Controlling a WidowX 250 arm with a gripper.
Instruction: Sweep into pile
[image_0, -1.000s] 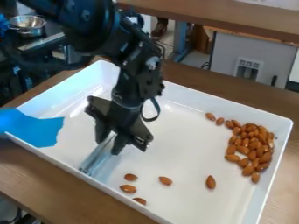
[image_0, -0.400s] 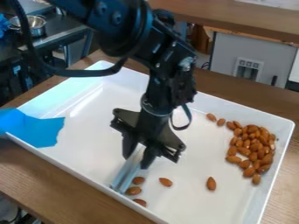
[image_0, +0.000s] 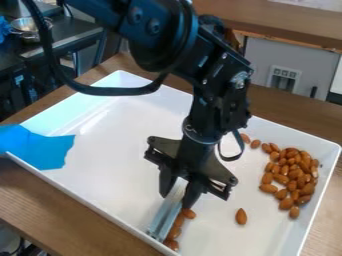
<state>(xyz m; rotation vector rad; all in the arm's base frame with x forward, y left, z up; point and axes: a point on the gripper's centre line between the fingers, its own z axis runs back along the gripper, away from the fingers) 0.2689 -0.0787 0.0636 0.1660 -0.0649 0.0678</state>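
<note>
End effector (image_0: 177, 199) is sliding along the tray's (image_0: 100, 198) lower-left rim toward its bottom corner in the view, carrying a silvery flat tool (image_0: 165, 216). Loose almonds (image_0: 174, 232), lying apart earlier, are now bunching against that tool. Tray itself is edging slightly toward the lower right, its contents riding along.

End effector is pinching the tool's upper end between both fingers, angling downward over the tray. Tool is slanting, its lower end reaching just inside the tray's lower-left rim. Swept almonds are forming a short row along its right side, inside that same rim. One lone almond (image_0: 241, 216) is lying on the tray floor, between that row and the tray's right rim. Main almond pile (image_0: 291, 175) is sitting near the tray's right corner, a few nuts trailing off along the upper-right rim.

Blue tape (image_0: 41, 149) is lapping over the tray's left corner. Brown wooden surface (image_0: 40, 200) is supporting the tray.
</note>
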